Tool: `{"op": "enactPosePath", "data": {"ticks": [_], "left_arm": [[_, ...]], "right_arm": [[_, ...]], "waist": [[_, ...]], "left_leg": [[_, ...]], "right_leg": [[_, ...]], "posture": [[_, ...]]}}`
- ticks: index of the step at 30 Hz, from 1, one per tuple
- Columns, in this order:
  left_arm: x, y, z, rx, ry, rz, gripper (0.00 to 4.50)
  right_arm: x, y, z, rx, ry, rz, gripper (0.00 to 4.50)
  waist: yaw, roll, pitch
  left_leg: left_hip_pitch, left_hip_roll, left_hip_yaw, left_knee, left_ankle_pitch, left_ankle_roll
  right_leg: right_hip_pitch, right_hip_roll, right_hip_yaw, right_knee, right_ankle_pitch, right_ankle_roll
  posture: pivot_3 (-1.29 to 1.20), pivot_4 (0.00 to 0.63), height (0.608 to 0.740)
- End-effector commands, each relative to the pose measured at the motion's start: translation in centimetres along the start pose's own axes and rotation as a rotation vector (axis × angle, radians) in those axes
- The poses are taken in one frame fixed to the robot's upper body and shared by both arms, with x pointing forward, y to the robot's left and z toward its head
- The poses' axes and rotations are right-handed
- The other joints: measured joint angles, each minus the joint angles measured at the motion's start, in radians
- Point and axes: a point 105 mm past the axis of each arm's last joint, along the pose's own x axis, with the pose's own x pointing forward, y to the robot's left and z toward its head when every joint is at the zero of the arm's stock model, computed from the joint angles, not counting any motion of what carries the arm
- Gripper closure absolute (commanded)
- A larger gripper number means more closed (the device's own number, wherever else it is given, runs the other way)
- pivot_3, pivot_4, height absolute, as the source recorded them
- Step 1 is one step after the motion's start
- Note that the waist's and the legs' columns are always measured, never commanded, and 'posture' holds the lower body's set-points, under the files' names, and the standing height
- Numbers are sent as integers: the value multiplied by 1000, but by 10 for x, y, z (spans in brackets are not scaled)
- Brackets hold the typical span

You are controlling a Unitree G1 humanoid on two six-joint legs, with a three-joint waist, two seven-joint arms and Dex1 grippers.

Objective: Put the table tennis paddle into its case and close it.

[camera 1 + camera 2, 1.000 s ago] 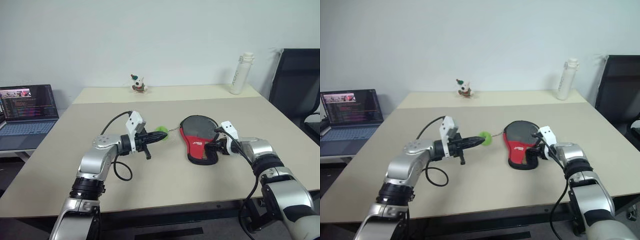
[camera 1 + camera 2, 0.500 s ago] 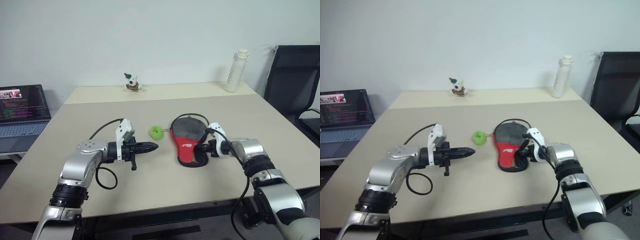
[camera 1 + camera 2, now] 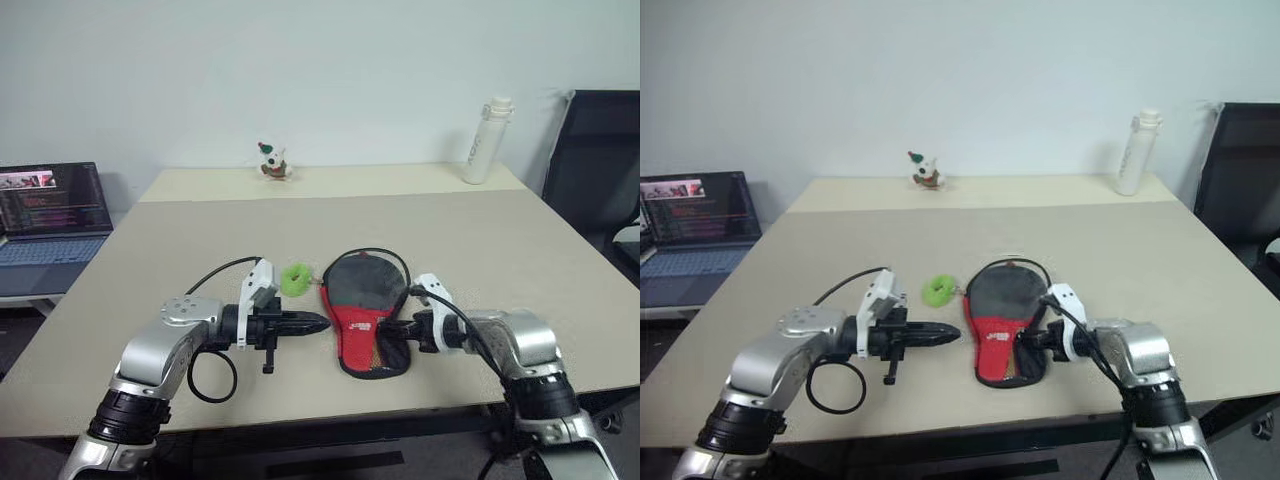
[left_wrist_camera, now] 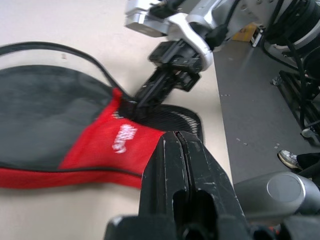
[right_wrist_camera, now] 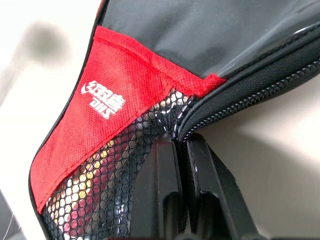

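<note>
The right gripper (image 3: 396, 337) is still clamped shut on the case (image 3: 362, 312) at its zipper edge by the mesh pocket. That case lies flat near the table's (image 3: 480, 240) front edge, green ball (image 3: 294, 279) beside it. Left gripper (image 3: 318, 322), closed and empty, points at it.

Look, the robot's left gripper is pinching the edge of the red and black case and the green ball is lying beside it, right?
Not quite: the right gripper pinches the case. The right wrist view shows its shut fingers on the zip edge by the mesh pocket. The left gripper is shut on nothing, beside the case. The green ball does lie beside it.
</note>
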Motion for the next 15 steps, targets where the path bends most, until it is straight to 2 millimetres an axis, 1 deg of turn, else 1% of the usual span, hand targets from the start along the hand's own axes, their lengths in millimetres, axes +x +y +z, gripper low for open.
{"op": "enactPosePath", "data": {"ticks": [1, 9, 15], "left_arm": [[1, -10, 6, 30, 0, -56, 4500], [3, -10, 4, 31, 13, -78, 4500], [3, -9, 3, 35, 20, -71, 4500]], "right_arm": [[-15, 9, -8, 20, 9, 9, 4487], [-30, 8, -21, 68, 12, -30, 4487], [-27, 5, -27, 87, 23, -43, 4487]], "waist": [[4, 0, 0], [12, 0, 0], [13, 0, 0]], "left_leg": [[0, 0, 0, 0, 0, 0], [0, 0, 0, 0, 0, 0], [0, 0, 0, 0, 0, 0]], "right_leg": [[0, 0, 0, 0, 0, 0], [1, 0, 0, -1, -1, -1], [1, 0, -1, -1, -1, -1]], "posture": [[0, 150, 740], [0, 150, 740], [0, 150, 740]]}}
